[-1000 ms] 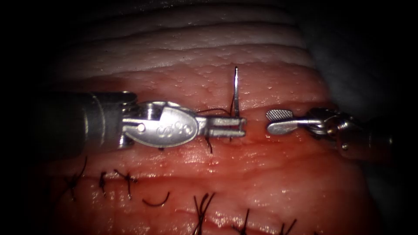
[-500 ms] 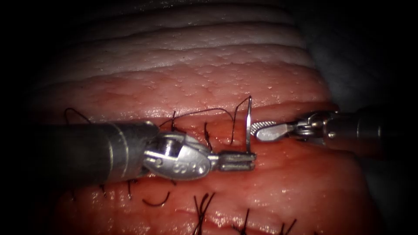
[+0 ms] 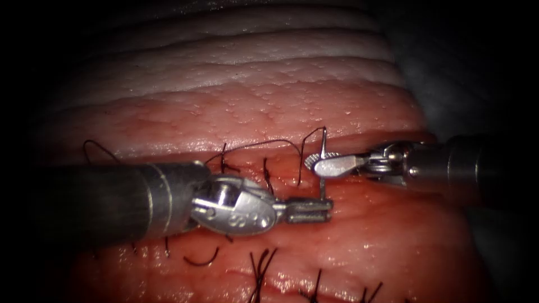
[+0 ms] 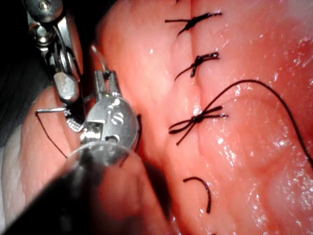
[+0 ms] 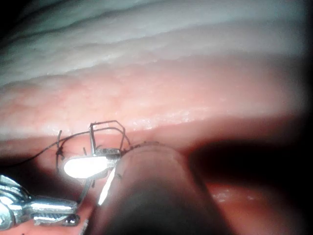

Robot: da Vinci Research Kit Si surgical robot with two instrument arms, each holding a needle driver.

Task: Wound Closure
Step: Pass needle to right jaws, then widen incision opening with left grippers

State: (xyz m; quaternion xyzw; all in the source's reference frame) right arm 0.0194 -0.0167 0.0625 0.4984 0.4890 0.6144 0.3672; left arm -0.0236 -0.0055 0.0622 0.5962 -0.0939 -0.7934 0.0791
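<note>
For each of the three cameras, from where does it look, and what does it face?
Endoscope view: above and in front of the tissue; left gripper and right gripper both on the needle.
Left wrist view: rides the left arm, looking along its shaft at its gripper; the right gripper also shows.
Right wrist view: rides the right arm, facing its gripper.
All three views share the needle and thread.
</note>
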